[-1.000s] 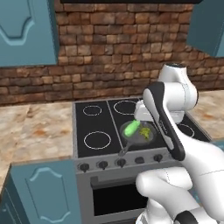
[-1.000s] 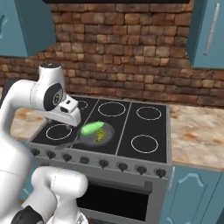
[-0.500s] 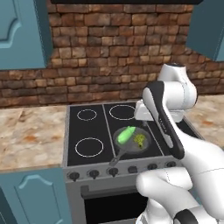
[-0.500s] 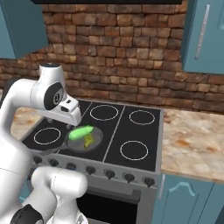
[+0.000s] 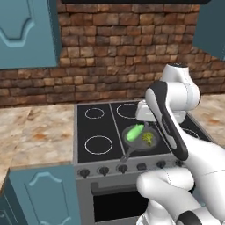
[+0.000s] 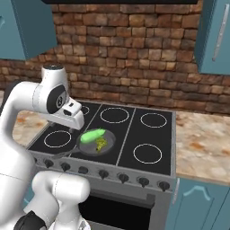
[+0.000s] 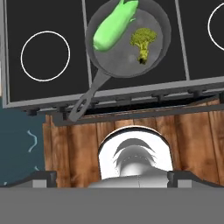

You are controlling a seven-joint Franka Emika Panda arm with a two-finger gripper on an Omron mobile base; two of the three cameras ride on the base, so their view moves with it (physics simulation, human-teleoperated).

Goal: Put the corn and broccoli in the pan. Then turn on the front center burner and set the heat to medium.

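Two vegetables lie side by side in the pan (image 7: pixel 127 41), a round, shallow, dark grey frying pan sitting on the near half of the middle panel of the black cooktop (image 6: pixel 148 134), the front center burner (image 7: pixel 140 75). The corn (image 7: pixel 113 26), a smooth bright green cob, rests along one side of the pan with one tapered end reaching over the rim. The broccoli (image 7: pixel 142 42), a small bumpy yellow-green floret on a short pale stem, lies just beside it, not touching. The pan's long thin handle (image 7: pixel 86 99) reaches out past the front edge of the stove, above a row of dark knobs (image 6: pixel 104 173). The white arm's gripper (image 5: pixel 145 111) hovers high up on the robot's side of the pan with its fingers spread wide, holding nothing. Behind the stove is a brick wall (image 5: pixel 118 48), flanked by teal cabinets (image 5: pixel 26 33).
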